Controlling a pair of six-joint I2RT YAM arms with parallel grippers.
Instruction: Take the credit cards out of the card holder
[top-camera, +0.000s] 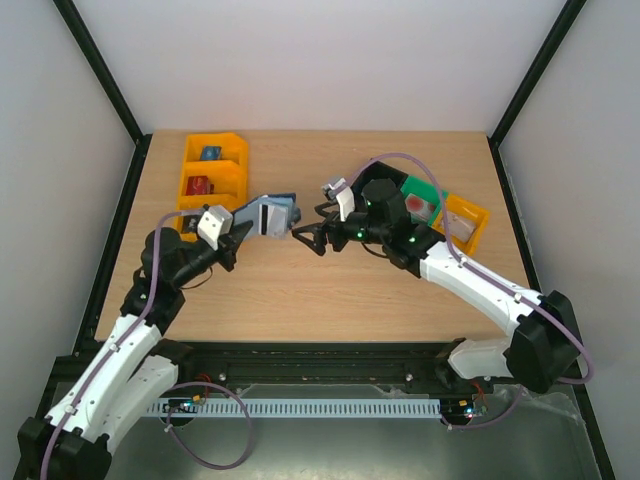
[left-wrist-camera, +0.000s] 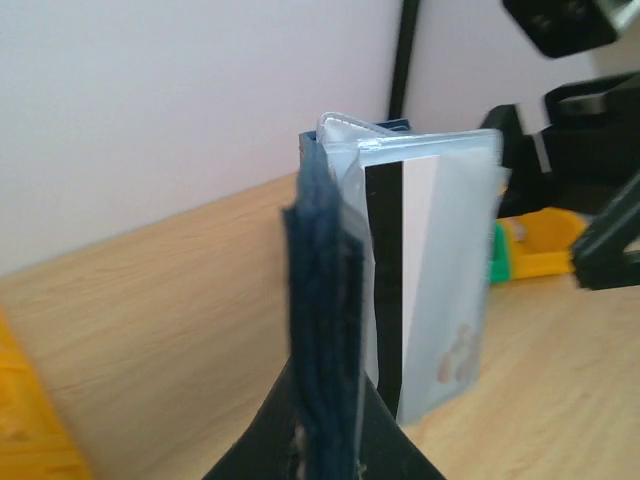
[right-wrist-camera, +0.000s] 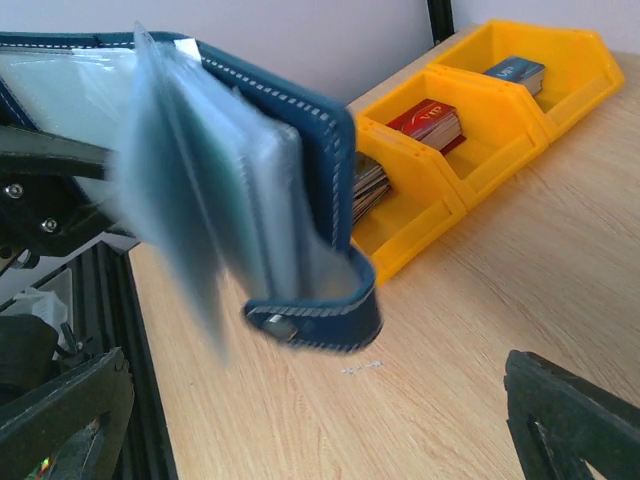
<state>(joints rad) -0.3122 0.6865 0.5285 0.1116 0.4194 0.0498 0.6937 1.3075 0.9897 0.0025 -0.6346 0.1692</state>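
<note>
My left gripper (top-camera: 237, 234) is shut on the dark navy card holder (top-camera: 268, 215) and holds it above the table at middle left. In the left wrist view the card holder (left-wrist-camera: 325, 300) stands edge-on between my fingers (left-wrist-camera: 400, 450), and a pale blue-grey credit card (left-wrist-camera: 435, 270) with a black stripe sits in a clear sleeve. My right gripper (top-camera: 308, 238) is open and empty just right of the holder. In the right wrist view the holder (right-wrist-camera: 310, 150) hangs open ahead, its snap tab (right-wrist-camera: 320, 320) down and its pale sleeves (right-wrist-camera: 200, 180) fanned out, blurred. My right gripper (right-wrist-camera: 320, 440) is spread wide below it.
Yellow bins (top-camera: 212, 170) with small blue and red items stand at the back left; they also show in the right wrist view (right-wrist-camera: 450, 170). A black bin (top-camera: 380, 188), a green bin (top-camera: 425, 195) and a yellow bin (top-camera: 465, 220) stand at the back right. The light wood table (top-camera: 320, 290) lies below.
</note>
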